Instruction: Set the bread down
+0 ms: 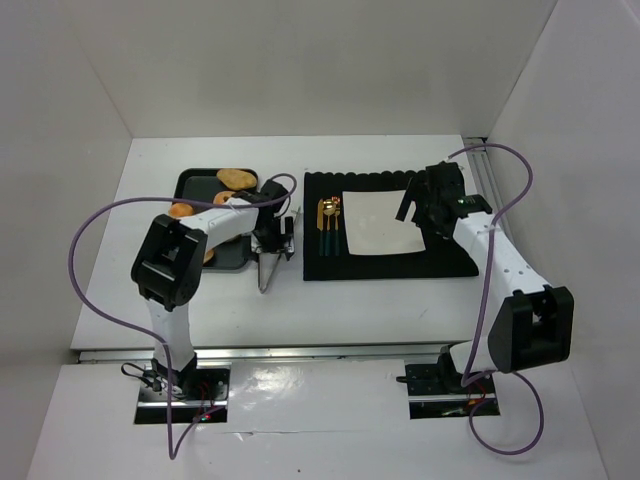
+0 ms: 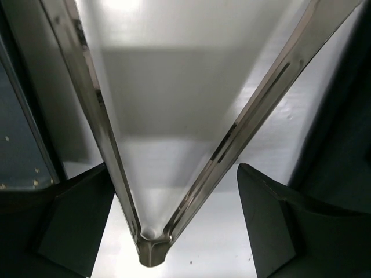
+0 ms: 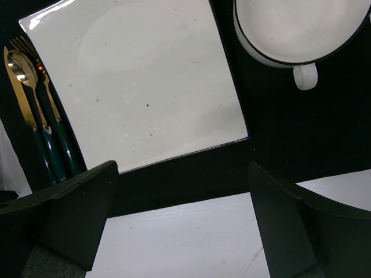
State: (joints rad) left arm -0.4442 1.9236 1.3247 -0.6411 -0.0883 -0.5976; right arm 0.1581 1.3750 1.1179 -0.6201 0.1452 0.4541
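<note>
Golden-brown bread rolls (image 1: 236, 178) lie in a black tray (image 1: 195, 183) at the back left, partly hidden by my left arm. Metal tongs (image 1: 268, 268) lie on the table just right of the tray. My left gripper (image 1: 273, 240) is open above them. In the left wrist view the tongs (image 2: 151, 249) spread in a V between the open fingers (image 2: 75, 226), which do not touch them. A white square plate (image 1: 380, 223) rests on a black placemat (image 1: 450, 262). My right gripper (image 1: 425, 205) is open and empty over the mat's right side.
Gold cutlery with dark green handles (image 1: 330, 225) lies on the mat left of the plate and shows in the right wrist view (image 3: 35, 98). A white cup with a dark rim (image 3: 290, 29) stands right of the plate (image 3: 139, 87). White walls enclose the table.
</note>
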